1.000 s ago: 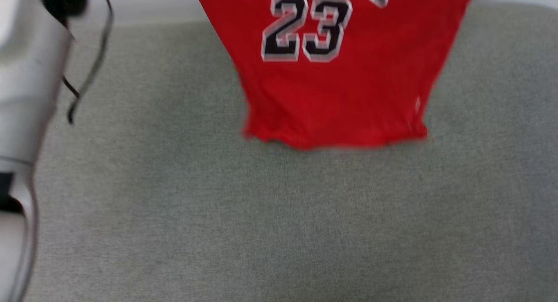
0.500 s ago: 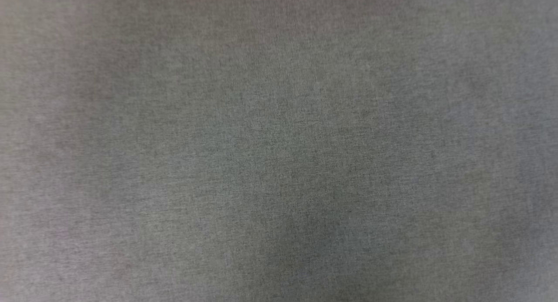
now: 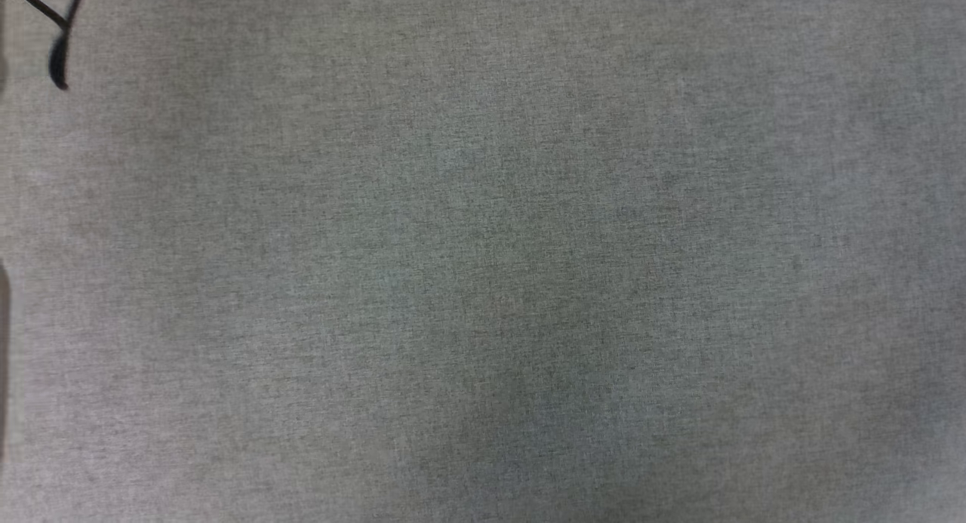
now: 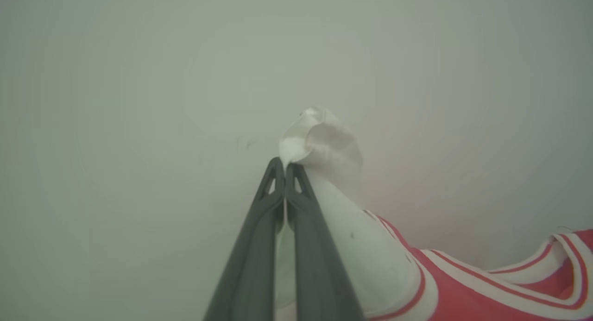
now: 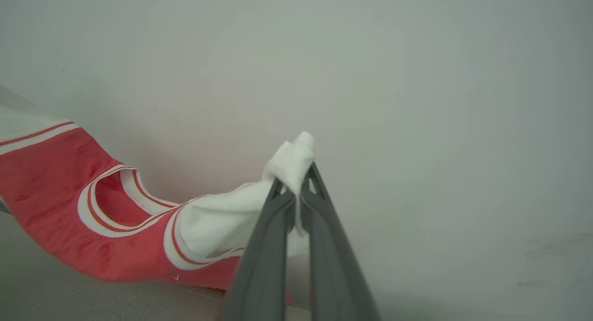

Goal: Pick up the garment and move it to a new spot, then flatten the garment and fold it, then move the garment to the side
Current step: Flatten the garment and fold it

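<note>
1. A plain indoor work station is shown, of the lab or test-room kind; the room cannot be told more closely.
2. A flat top covered in grey woven cloth (image 3: 483, 281) is seen from above in the head view.
3. A pale, faintly marked wall (image 4: 139, 80) is seen in both wrist views, and it is met by the cloth low in the right wrist view.
4. A loose black cable (image 3: 56, 63) is seen hanging at the head view's upper left.
</note>
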You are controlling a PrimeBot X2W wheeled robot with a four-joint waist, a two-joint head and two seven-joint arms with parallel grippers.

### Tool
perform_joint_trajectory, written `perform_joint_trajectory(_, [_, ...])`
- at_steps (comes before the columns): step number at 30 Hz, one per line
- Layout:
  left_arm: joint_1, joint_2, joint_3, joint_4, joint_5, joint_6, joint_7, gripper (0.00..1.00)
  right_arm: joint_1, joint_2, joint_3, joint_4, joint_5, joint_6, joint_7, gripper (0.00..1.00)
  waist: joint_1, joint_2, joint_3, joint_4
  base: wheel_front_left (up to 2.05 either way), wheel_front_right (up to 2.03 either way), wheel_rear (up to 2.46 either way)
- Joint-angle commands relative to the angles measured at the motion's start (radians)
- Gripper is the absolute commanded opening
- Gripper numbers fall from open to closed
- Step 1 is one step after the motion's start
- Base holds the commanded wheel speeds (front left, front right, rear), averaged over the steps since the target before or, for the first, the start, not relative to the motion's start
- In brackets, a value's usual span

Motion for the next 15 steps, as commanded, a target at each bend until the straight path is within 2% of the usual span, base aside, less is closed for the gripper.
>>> perform_joint_trajectory(1, [0.029,-0.008,0.009,0.0,0.007,-0.003,-0.007,0.0,0.015,0.005,0.016,0.009,0.017,-0.001,-0.016,0.0,-0.0001,-0.0001,-0.004,0.004,0.0,0.0,0.0])
perform_joint_trajectory(5, [0.111,-0.021,0.038,-0.028,0.026,-0.011,-0.007,0.0,0.076,-0.001,0.058,0.017,0.069,-0.001,-0.053,0.0,-0.0001,-0.0001,-0.044,0.013,0.0,0.0,0.0])
perform_joint_trajectory(9, [0.255,-0.033,0.096,-0.105,0.043,-0.018,-0.006,0.0,0.193,-0.031,0.106,-0.032,0.142,-0.001,-0.104,0.0,-0.0001,-0.0001,-0.118,0.027,0.0,0.0,0.0])
perform_joint_trajectory(15, [0.575,-0.031,0.177,-0.294,0.114,-0.028,-0.005,0.0,0.445,-0.106,0.172,-0.139,0.207,-0.001,-0.173,0.0,-0.0001,-0.0001,-0.241,0.043,0.0,0.0,0.0])
